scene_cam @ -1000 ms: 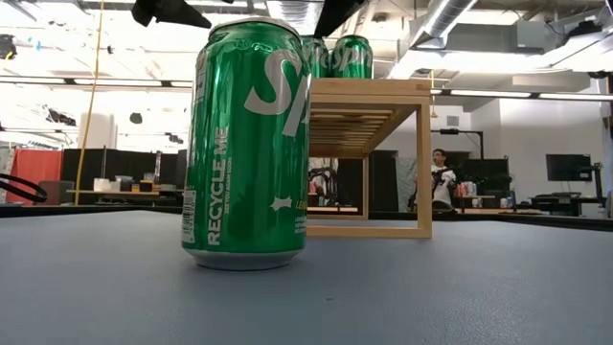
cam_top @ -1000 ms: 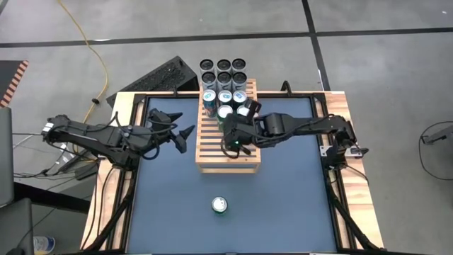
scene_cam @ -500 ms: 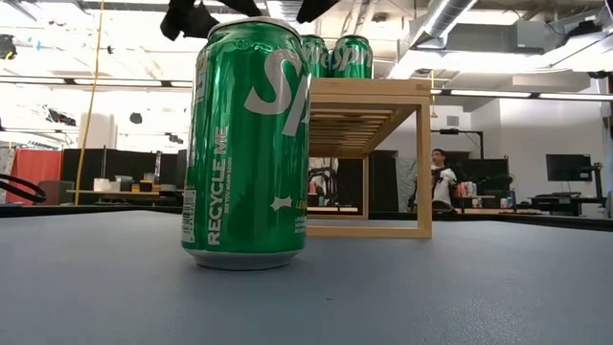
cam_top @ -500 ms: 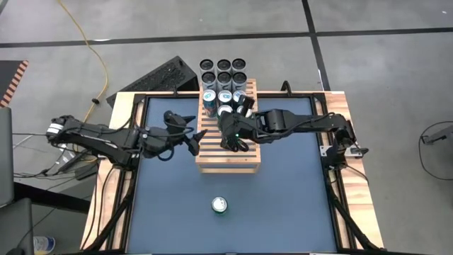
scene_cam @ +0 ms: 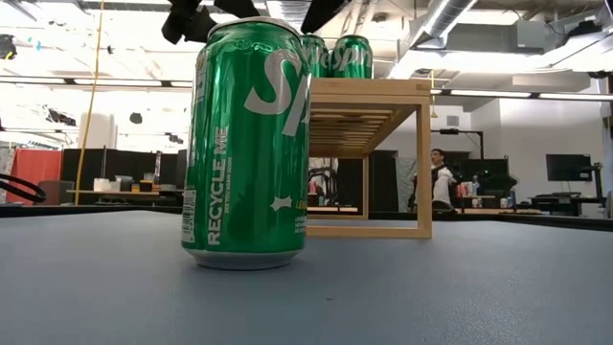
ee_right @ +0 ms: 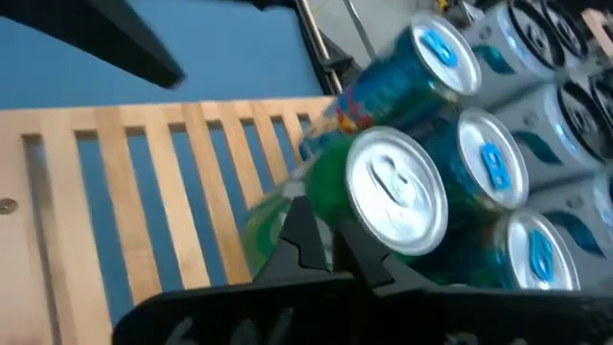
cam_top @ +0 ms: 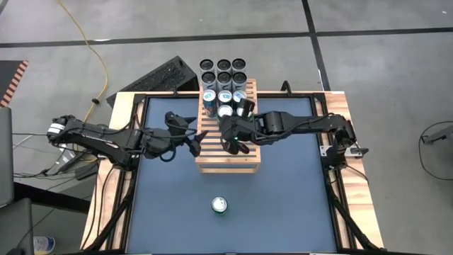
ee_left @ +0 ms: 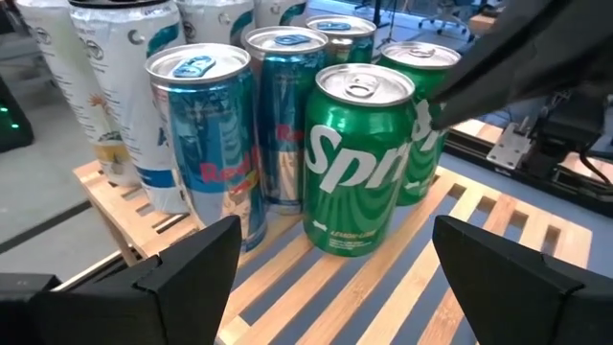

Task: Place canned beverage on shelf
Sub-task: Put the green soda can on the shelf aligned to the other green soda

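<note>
An upright green aluminium can (cam_top: 220,205) is noted alone on the blue table, at six o'clock from the slatted light-brown wooden shelf (cam_top: 228,153), equally near the wide-open, empty left gripper (cam_top: 192,134) and the shut right gripper (cam_top: 233,144), both held at the shelf.

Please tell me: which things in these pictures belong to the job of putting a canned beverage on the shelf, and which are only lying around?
Belonging to the job:
- wooden slatted shelf
- green Sprite can standing on the shelf
- second Sprite can, alone on the blue table
- left gripper, open
- right gripper, shut

Only lying around:
- blue cans on the shelf
- black-topped cans at the back of the shelf
- yellow cable on the floor
</note>
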{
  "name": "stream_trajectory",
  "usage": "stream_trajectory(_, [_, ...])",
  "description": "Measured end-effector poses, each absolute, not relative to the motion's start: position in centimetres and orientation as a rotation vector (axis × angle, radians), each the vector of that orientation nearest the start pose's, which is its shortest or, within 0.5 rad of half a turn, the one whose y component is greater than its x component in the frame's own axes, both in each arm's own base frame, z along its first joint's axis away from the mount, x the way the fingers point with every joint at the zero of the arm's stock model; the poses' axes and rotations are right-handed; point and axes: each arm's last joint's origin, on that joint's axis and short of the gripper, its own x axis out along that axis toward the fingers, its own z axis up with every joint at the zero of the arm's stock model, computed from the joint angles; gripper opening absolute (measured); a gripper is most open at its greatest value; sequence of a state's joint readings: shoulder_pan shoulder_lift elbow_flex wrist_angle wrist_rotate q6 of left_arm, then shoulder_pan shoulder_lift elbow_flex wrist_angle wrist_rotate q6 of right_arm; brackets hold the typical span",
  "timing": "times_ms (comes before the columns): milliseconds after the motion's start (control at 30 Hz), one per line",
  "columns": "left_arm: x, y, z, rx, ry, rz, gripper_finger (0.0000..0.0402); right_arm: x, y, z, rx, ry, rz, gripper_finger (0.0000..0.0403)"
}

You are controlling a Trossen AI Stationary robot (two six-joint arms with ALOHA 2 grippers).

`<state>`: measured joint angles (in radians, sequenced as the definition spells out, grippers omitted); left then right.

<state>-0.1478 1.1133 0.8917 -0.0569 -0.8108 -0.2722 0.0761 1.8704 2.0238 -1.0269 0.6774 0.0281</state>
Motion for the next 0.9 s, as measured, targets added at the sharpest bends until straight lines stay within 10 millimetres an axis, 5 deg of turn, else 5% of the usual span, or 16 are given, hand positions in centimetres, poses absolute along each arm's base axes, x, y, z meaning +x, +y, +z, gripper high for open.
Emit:
stream_trajectory(333, [24.1,-1.5,32.1,-0.136,0.165,0.658,0.0332,38.4,0.9,38.1,-0.282,0.825,-0.696,0.0000])
stream_trajectory(600, [24.1,-1.5,32.0,-0.126,0.173,0.658,0.0332,39.2,2.3,38.7,-0.298,0.747,-0.596,0.0000])
stream_trajectory(900, [24.0,-1.5,32.0,-0.106,0.180,0.663,0.0332,40.3,0.4,37.5,-0.284,0.789,-0.555,0.0000])
